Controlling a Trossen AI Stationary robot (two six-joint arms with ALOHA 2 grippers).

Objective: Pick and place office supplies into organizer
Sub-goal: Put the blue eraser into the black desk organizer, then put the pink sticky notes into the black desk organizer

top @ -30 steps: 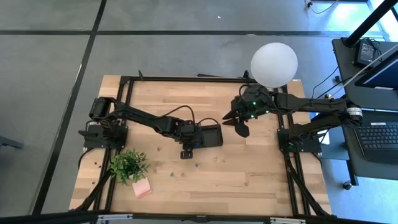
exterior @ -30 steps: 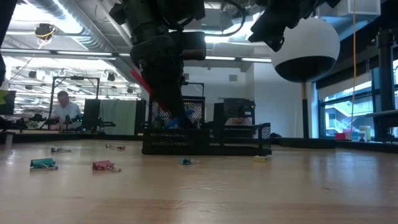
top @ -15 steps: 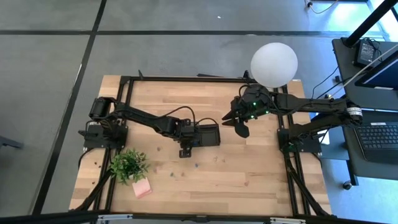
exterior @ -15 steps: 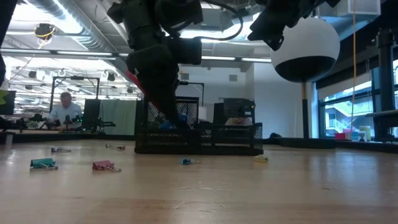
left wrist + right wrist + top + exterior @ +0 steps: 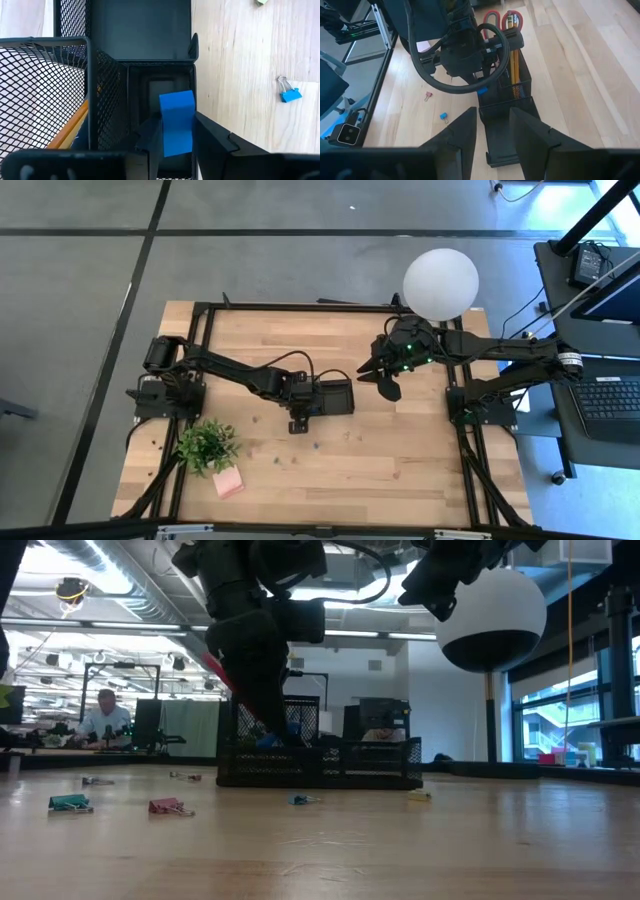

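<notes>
The black mesh organizer [image 5: 335, 397] stands mid-table, also seen in the low view [image 5: 320, 762]. Red-handled scissors [image 5: 502, 19] and yellow pencils [image 5: 512, 65] stand in its tall compartment. My left gripper [image 5: 176, 147] reaches down into a small end compartment [image 5: 150, 80] and is shut on a blue eraser [image 5: 176, 122]. My right gripper [image 5: 492, 132] hovers open above the table just right of the organizer [image 5: 385, 380] and touches nothing. The pink sticky-note pad [image 5: 228, 483] lies flat near the table's near left corner. My left gripper pinches the blue eraser by its two broad sides [image 5: 175, 140] between both fingers. The fingers come from above, pointing down. The eraser stands upright inside the organizer's small compartment; whether it touches the floor of that compartment, I cannot tell.
Small binder clips lie loose on the wood: teal [image 5: 70, 803], pink [image 5: 170, 807], blue [image 5: 288, 93] and another near the organizer [image 5: 303, 800]. A green potted plant [image 5: 207, 445] stands near left. The lamp's white globe [image 5: 441, 283] rises at the far right.
My left gripper has moved a little toward the table's left with the eraser inside the compartment, and the organizer has slid slightly left along the table with it. Both have since held still.
</notes>
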